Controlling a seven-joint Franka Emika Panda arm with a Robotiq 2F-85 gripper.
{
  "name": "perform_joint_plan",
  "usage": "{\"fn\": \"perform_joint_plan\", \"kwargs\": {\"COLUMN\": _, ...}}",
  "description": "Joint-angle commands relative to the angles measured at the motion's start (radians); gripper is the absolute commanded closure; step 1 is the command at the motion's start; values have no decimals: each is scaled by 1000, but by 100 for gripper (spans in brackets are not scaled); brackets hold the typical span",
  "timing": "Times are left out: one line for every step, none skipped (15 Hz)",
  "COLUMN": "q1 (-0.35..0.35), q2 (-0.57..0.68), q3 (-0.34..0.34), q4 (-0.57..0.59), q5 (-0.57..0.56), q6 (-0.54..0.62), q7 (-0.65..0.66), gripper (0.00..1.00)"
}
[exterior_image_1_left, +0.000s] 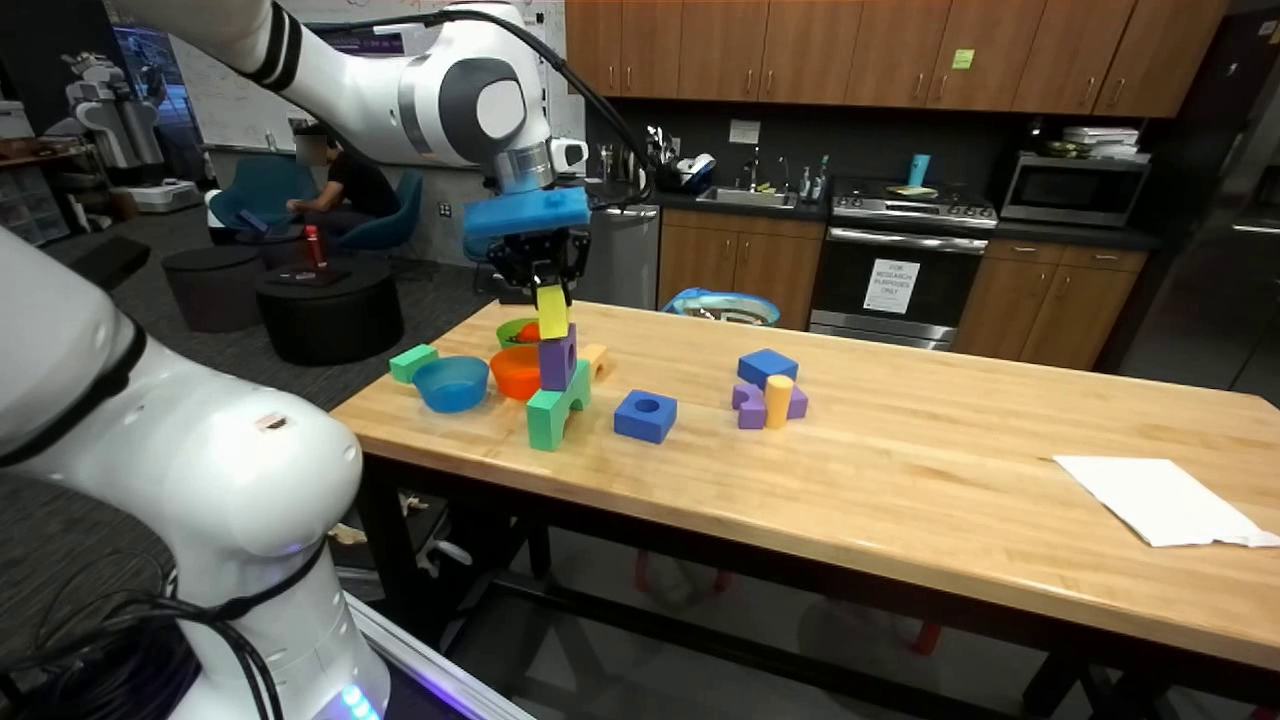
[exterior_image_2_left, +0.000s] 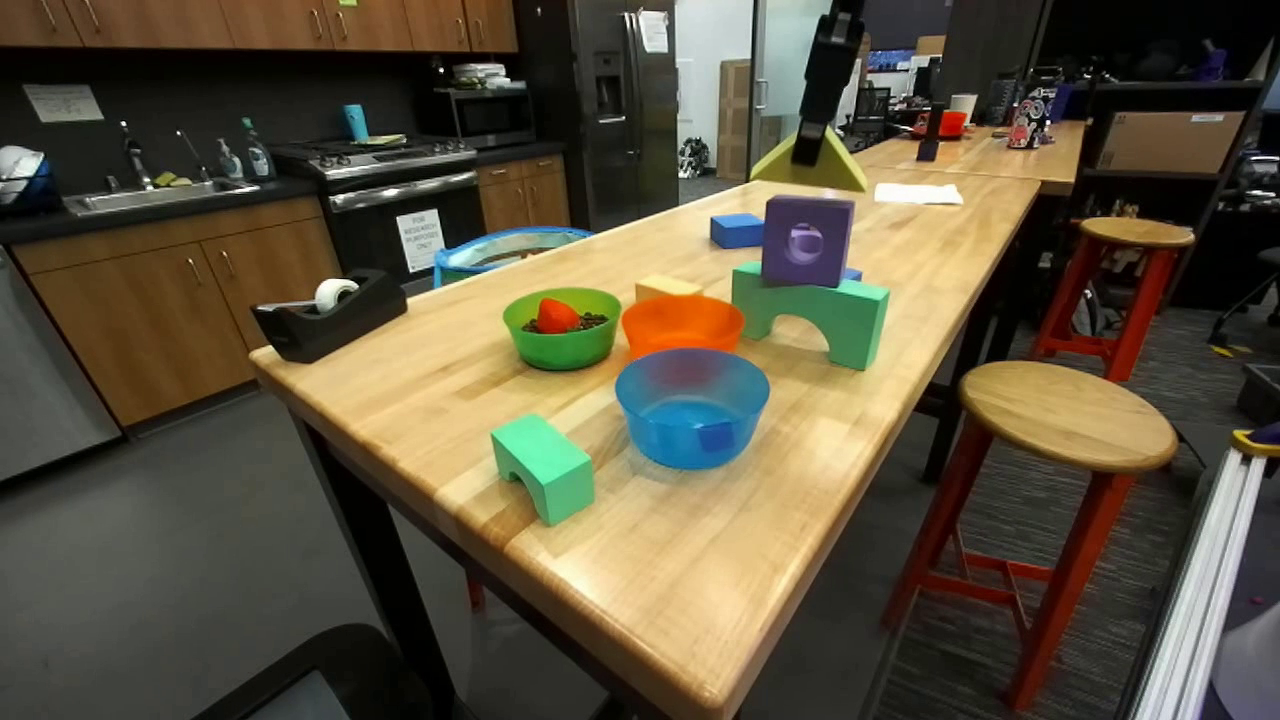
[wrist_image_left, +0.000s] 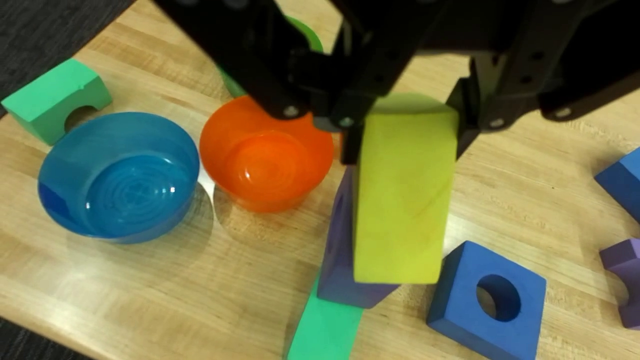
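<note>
The pincer (wrist_image_left: 407, 131) is pinching a yellow block (wrist_image_left: 402, 200) just above a purple block (exterior_image_1_left: 553, 364) that stands on a green arch (exterior_image_2_left: 815, 300); whether yellow and purple touch, I cannot tell. On the worktop (exterior_image_1_left: 920, 480), the arch stands near an orange bowl (exterior_image_2_left: 690, 330) and a blue bowl (exterior_image_2_left: 662, 428), set side by side, while a blue block with a round hole (exterior_image_1_left: 641, 425) lies flat on the arch's other side.

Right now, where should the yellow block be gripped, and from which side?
High up, from above, pinching its two flat, upright faces, as the gripper does. In an exterior view, the yellow block has ends that slope in toward the top, so a grip across those would likely slip.
</note>
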Motion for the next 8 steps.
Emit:
{"fn": "perform_joint_plan", "kwargs": {"q1": 12, "q2": 17, "q3": -26, "q4": 27, "q5": 24, "q6": -21, "q7": -36, "gripper": 84}}
{"fn": "perform_joint_plan", "kwargs": {"q1": 11, "q2": 20, "q3": -27, "q4": 28, "q5": 24, "q6": -22, "q7": -36, "gripper": 84}}
{"fn": "perform_joint_plan", "kwargs": {"q1": 10, "q2": 23, "q3": -28, "q4": 29, "q5": 24, "q6": -22, "q7": -36, "gripper": 84}}
{"fn": "perform_joint_plan", "kwargs": {"q1": 9, "q2": 26, "q3": -29, "q4": 30, "q5": 25, "q6": -22, "q7": -38, "gripper": 84}}
{"fn": "perform_joint_plan", "kwargs": {"q1": 9, "q2": 29, "q3": -31, "q4": 31, "q5": 27, "q6": -22, "q7": -40, "gripper": 84}}
{"fn": "perform_joint_plan", "kwargs": {"q1": 8, "q2": 33, "q3": -33, "q4": 31, "q5": 30, "q6": -21, "q7": -42, "gripper": 84}}
{"fn": "perform_joint_plan", "kwargs": {"q1": 9, "q2": 35, "q3": -34, "q4": 31, "q5": 33, "q6": -21, "q7": -44, "gripper": 84}}
{"fn": "perform_joint_plan", "kwargs": {"q1": 8, "q2": 38, "q3": -35, "q4": 32, "q5": 34, "q6": -21, "q7": -44, "gripper": 84}}
